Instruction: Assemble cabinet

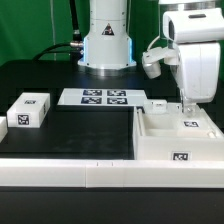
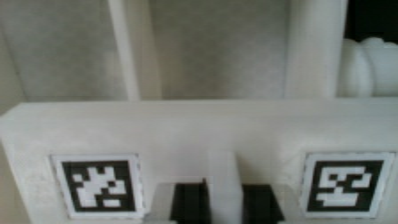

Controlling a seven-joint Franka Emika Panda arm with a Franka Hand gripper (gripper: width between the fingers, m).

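Note:
The cabinet (image 1: 170,140), a large white box with marker tags, lies open side up at the exterior view's right. My gripper (image 1: 188,107) holds a separate white part over its right end. In the wrist view this separate white part (image 2: 196,130) fills the lower half, with one tag on each side. My gripper (image 2: 217,205) has its two dark fingers close together, with a thin white ridge of this part pinched between them. The jaws look shut on this ridge.
Two small white blocks sit at the exterior view's left. The marker board (image 1: 100,97) lies in front of the robot base (image 1: 107,45). A white ledge (image 1: 60,175) runs along the table's front edge.

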